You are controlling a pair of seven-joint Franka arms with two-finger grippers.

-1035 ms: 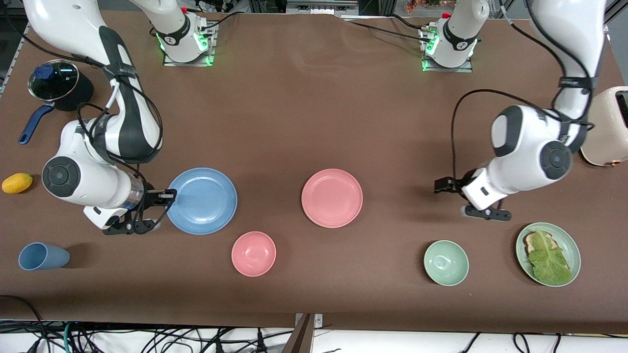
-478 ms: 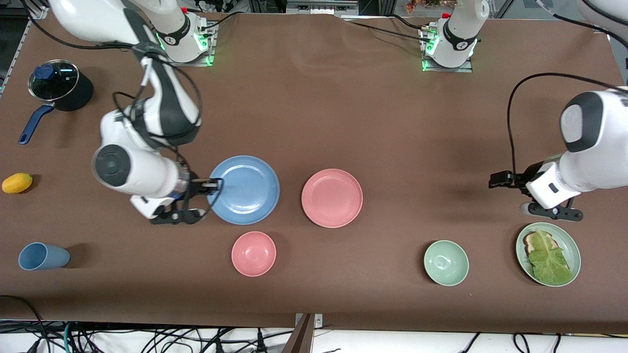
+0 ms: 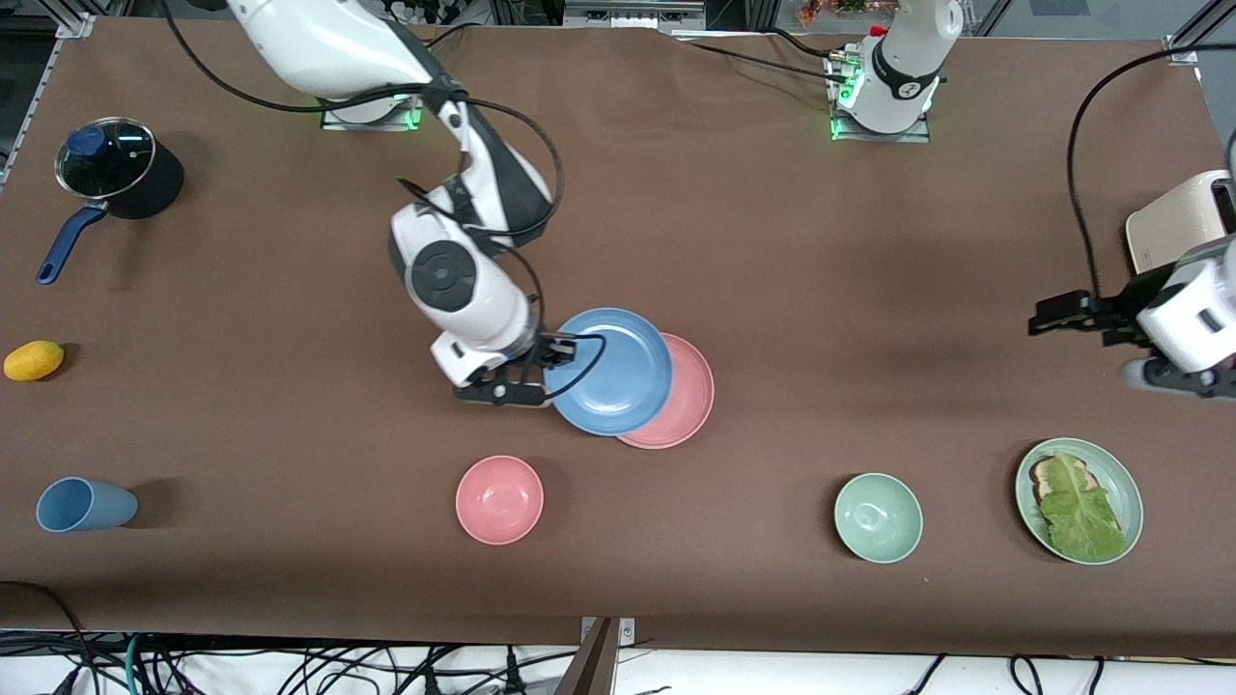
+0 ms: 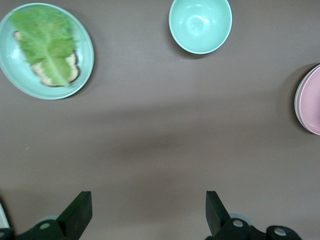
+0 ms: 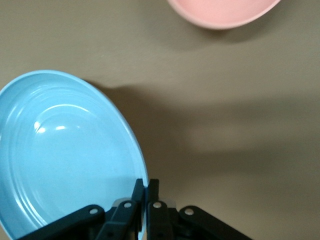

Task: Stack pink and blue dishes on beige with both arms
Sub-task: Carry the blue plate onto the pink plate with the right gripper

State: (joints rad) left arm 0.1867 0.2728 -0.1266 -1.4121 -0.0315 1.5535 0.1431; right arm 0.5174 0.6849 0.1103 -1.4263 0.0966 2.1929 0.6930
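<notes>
Pinching the blue plate (image 3: 612, 371) by its rim, the right hand (image 3: 541, 372) sits just left of frame centre in the front view; the right wrist view shows its fingers (image 5: 145, 195) pressed together on the plate edge (image 5: 65, 155). The plate hangs out from the hand toward frame right and already overlaps the pink plate (image 3: 681, 396), which lies flat on the bench (image 3: 772, 290) at frame centre. Overlap is partial: the pink plate's right and lower edge shows past the blue one, so the carried plate's centre lies left of the pink plate's centre. Judgement: the release turns on closing that offset toward frame right before lowering. In the left wrist view a pale rim shows under the pink plate's (image 4: 311, 100) edge, probably the beige plate; cannot confirm. The left hand (image 3: 1130, 343) is moving away toward the right edge of frame, over bare bench above the lettuce dish (image 3: 1079, 500), fingers (image 4: 77, 212) spread, holding nothing. The right arm is clearly nearer the stack.
</notes>
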